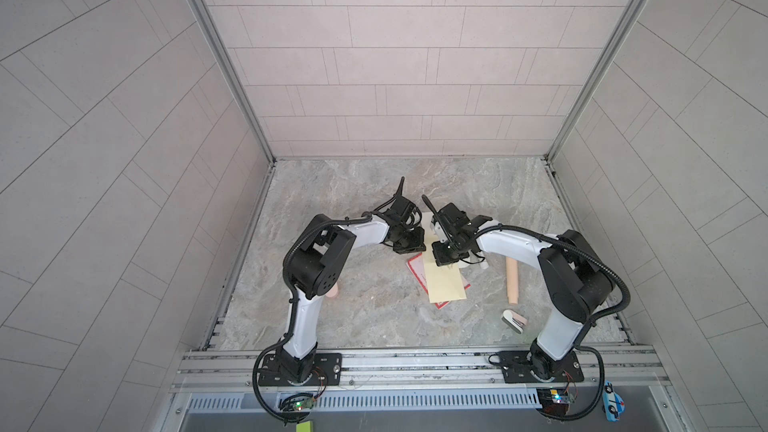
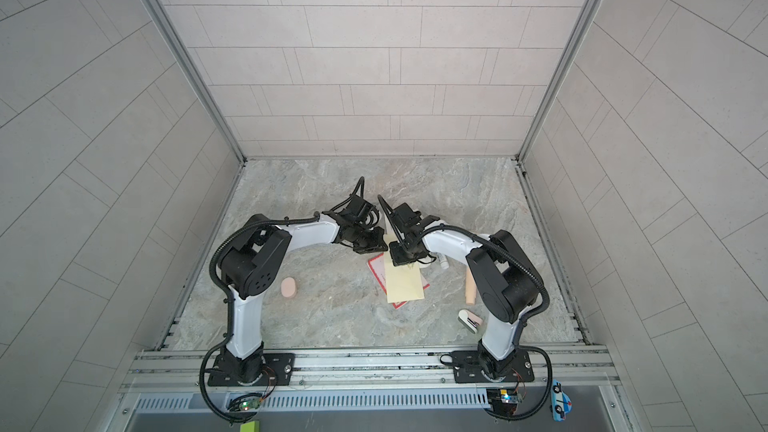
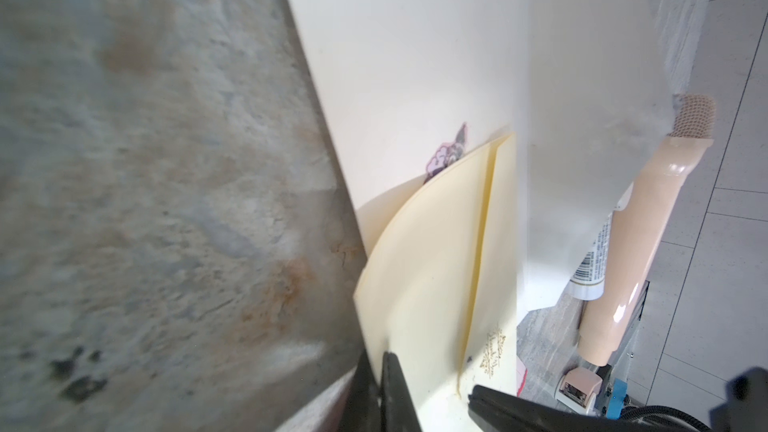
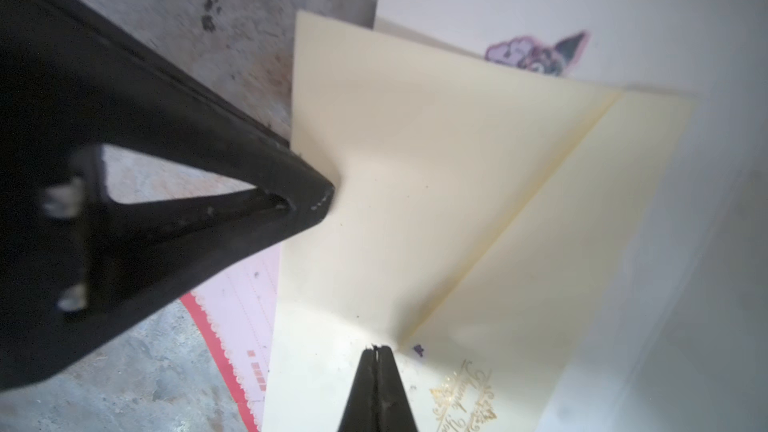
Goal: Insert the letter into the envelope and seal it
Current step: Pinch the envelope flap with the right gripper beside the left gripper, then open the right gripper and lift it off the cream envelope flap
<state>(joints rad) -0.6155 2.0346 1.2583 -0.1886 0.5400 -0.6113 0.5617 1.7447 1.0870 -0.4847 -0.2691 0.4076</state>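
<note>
1. Left wrist view: my left gripper (image 3: pixel 380 371) is pinched tight on the curled edge of a pale yellow paper (image 3: pixel 436 263). The paper is smooth and matt, with one straight crease and fine gold script beside it.
2. My right gripper (image 4: pixel 376 350) has its tips closed together, touching that paper where the crease ends. I cannot tell whether they pinch it.
3. I find the envelope (image 3: pixel 415 56) under the yellow paper, about the middle of the worktop (image 1: pixel 332 201). It is off-white cream, flat and smooth. A small purple-and-black cartoon mark (image 4: pixel 536 54) on it is partly hidden by paper.
4. The letter is the yellow paper; I see the envelope's open flap, whiter with a faint lilac cast, just beside it. The flap is too blurred for me to tell whether it lies flat.
5. I read the worktop as grey stone pattern with rusty blotches.
6. I note a pink sheet (image 4: pixel 245 317) with ruled lines and a red scalloped border under the yellow paper.
7. I see a glossy peach stick (image 1: pixel 512 282) toward the right edge.
</note>
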